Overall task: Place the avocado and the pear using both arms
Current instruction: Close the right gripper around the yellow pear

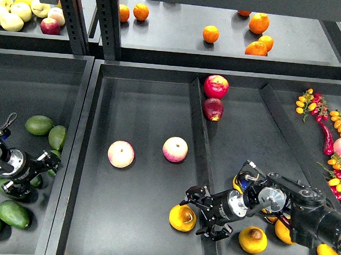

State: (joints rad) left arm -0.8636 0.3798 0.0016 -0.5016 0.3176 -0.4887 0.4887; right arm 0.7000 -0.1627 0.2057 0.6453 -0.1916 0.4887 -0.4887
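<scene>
A yellow-orange pear (181,218) with a brown blotch lies at the front of the middle tray. My right gripper (200,212) is open just to its right, its fingers (192,192) spread and close to the pear's right side. Several dark green avocados lie in the left tray, among them one avocado (39,124) at the back and one (12,213) at the front. My left gripper (37,175) is open and hangs low over this pile, holding nothing. Part of an avocado (57,137) shows just above its upper finger.
Two pink-yellow apples (120,153) (174,149) lie in the middle tray. Two red apples (215,86) sit by the raised divider (199,146). More pears (252,239) lie under my right arm. Chillies and small tomatoes (325,121) are at the right; oranges (210,33) are on the back shelf.
</scene>
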